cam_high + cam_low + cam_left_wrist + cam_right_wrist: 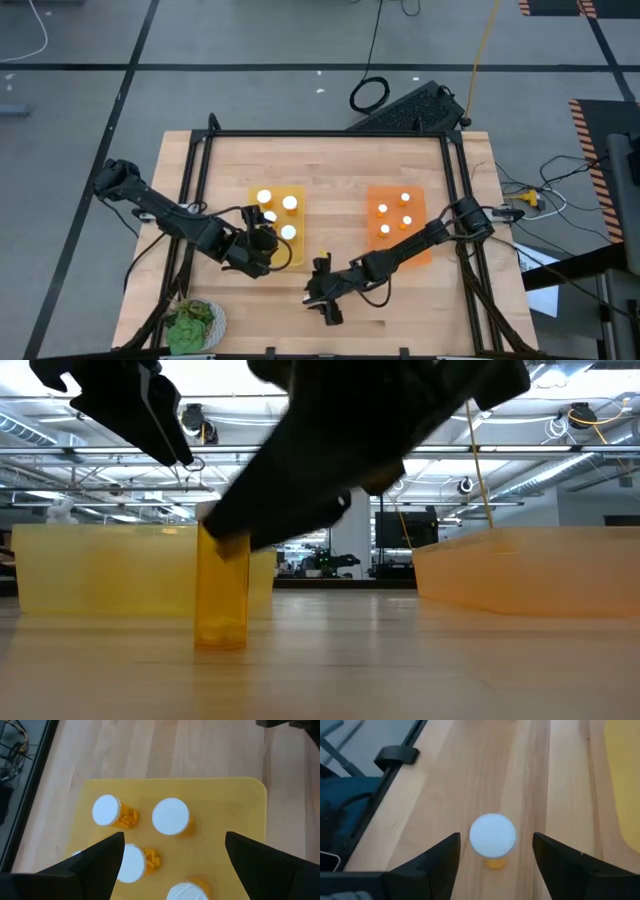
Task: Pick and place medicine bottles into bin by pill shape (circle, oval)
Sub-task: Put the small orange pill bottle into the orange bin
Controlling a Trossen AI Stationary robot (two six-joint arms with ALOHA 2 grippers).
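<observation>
One medicine bottle (pixel 492 836), amber with a round white cap, stands upright on its base on the bare wood near the table's front middle (pixel 222 595). My right gripper (pixel 495 862) hangs over it, open, a finger on either side of the cap with a gap to each. The yellow bin (pixel 275 225) holds several upright bottles (pixel 171 816). My left gripper (pixel 172 855) hovers open over that bin's near part (pixel 265 243), holding nothing. The orange bin (pixel 398 222) also holds several bottles.
A green leafy thing on a white plate (pixel 195 322) sits at the near left corner. A black frame (pixel 325 133) runs along the table's far edge and sides. Bare wood lies between the two bins (pixel 335 215).
</observation>
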